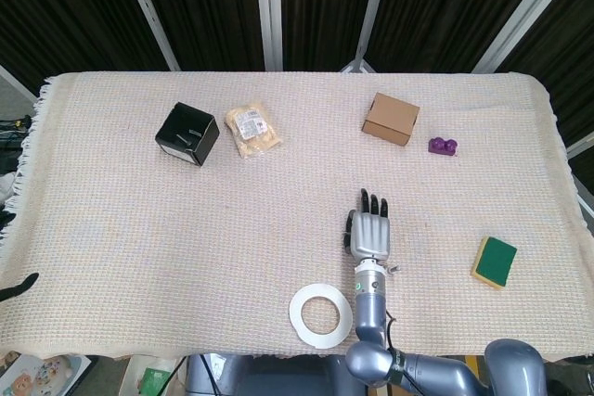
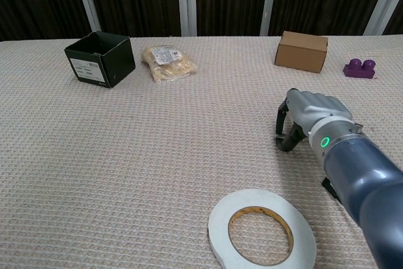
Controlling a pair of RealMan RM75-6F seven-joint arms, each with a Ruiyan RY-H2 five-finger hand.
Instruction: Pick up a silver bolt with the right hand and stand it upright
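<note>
The robot hand [image 2: 306, 113] has a pale grey metal back and black fingers [image 2: 291, 140], joined behind to a silver wrist ring with a green light and a glossy blue-grey forearm [image 2: 371, 193].

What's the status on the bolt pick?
Right hand down on cloth, fingers curled over bolt spot. Bolt hidden; grasp unconfirmed. Left hand just in view at left edge. Tape roll nearby, clear.

A rough woven cloth [image 2: 157, 155] covers the table, with a matt cardboard box [image 2: 301, 51] at 1 o'clock and glossy white tape [image 2: 261, 231] beside the smooth metallic robot hand [image 2: 308, 113].
</note>
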